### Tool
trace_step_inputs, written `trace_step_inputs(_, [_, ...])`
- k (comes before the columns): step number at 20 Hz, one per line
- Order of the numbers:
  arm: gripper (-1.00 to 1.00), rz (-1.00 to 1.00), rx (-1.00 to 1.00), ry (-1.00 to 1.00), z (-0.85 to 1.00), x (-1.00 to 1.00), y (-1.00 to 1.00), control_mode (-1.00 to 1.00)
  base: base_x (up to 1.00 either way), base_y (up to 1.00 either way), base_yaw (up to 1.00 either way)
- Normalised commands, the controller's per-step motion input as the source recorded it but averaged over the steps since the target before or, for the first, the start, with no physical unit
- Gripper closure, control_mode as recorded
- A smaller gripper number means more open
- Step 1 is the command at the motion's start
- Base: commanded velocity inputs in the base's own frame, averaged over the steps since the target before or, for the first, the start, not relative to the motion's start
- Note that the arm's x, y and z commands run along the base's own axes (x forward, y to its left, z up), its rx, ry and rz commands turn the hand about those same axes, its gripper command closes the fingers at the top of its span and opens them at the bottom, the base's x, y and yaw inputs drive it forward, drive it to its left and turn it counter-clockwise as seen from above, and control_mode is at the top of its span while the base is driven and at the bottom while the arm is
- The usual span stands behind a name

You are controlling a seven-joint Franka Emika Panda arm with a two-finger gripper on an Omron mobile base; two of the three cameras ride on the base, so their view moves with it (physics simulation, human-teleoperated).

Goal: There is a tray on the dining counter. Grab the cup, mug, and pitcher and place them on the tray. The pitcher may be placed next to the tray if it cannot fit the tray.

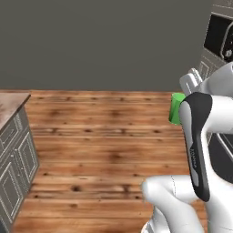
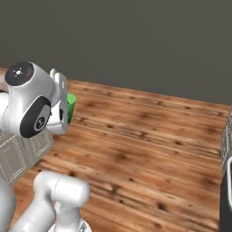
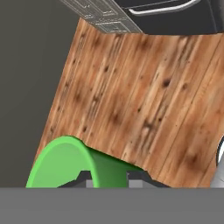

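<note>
Item: small plain green tapered cup (image 3: 83,166), handleless. Location: carried in the air above the wooden plank floor (image 1: 104,145), well clear of any counter. From the left base view the cup (image 1: 175,108) sits just beside the white arm's upper link, partly hidden by it; from the right base view a sliver of it (image 2: 70,106) shows past the wrist.

Item: two-finger gripper (image 3: 106,178). State: narrow, jaws drawn in on the cup's wall, one dark tip inside the rim and one outside as far as the hand view lets me judge. The cup lies tilted in that view, mouth turned toward the camera.

Item: grey panelled cabinet with marbled top (image 1: 13,150), standing on the floor off to the left of the cup, well apart.

Item: dark appliance front with pale handle (image 3: 166,8), far beyond the cup across the floor.

Hazards, as judged:
- The pinch is on a thin, tapered wall; a jolt while the base drives or the arm swings could let the cup rotate or slide out and drop to the floor.
- The blue tray and dining counter lie outside what I can see, so travel remains; a long carry lengthens that exposure.
- A cup shifted in the grip could land tilted and topple.
</note>
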Motion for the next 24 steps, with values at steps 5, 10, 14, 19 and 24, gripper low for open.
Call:
trace_step_inputs(5, [1.00, 0.00, 0.00, 0.00, 0.00, 0.00, 0.00, 1.00, 1.00, 0.24, 0.00])
trace_step_inputs(10, [1.00, 0.00, 0.00, 0.00, 0.00, 0.00, 0.00, 1.00, 1.00, 0.30, 0.00])
trace_step_inputs(14, [1.00, 0.00, 0.00, 0.00, 0.00, 0.00, 0.00, 1.00, 1.00, 0.21, 0.00])
trace_step_inputs(19, [1.00, 0.00, 0.00, 0.00, 0.00, 0.00, 0.00, 1.00, 0.96, -0.01, 0.01])
trace_step_inputs(24, [1.00, 0.00, 0.00, 0.00, 0.00, 0.00, 0.00, 1.00, 0.99, -0.08, 0.04])
